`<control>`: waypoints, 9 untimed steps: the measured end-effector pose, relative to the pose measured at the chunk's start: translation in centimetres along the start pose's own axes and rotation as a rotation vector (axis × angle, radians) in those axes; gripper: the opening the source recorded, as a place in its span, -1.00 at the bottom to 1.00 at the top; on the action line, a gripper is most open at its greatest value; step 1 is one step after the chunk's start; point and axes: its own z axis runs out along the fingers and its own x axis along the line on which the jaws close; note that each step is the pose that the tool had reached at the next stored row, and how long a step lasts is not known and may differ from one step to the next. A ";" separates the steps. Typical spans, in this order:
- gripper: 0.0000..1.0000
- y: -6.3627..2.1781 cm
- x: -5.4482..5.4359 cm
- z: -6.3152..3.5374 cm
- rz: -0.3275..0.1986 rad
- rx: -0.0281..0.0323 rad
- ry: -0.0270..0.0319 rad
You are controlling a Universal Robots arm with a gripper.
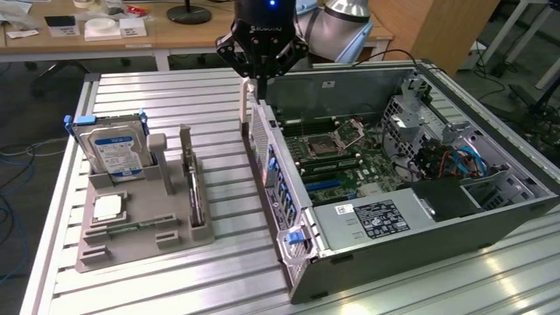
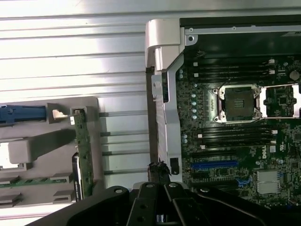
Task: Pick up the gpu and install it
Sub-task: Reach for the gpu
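The gpu [image 1: 191,187] stands on edge in a slot of the grey holder [image 1: 131,243] on the exterior view's left, its silvery bracket [image 1: 185,141] pointing up. In the wrist view the gpu [image 2: 83,146] appears edge-on as a thin green strip. My gripper [image 1: 254,87] hangs shut with nothing between its fingers, above the rear wall of the open computer case [image 1: 289,210], well apart from the gpu. In the wrist view the gripper [image 2: 157,168] sits over that same case wall.
A silver hard drive [image 1: 114,152] with a blue-white label stands in the holder beside the gpu. The motherboard [image 1: 341,157] lies exposed in the case, with a blue slot [image 2: 214,165] and an open processor socket [image 2: 237,101]. A power supply [image 1: 376,216] sits at the case's near end.
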 end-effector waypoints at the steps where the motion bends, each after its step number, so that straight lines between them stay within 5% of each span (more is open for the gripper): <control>1: -0.79 -0.01 0.2 -0.01 0.000 0.0001 -0.0001; 9: -0.79 -0.11 1.5 -0.04 0.000 0.0000 0.0000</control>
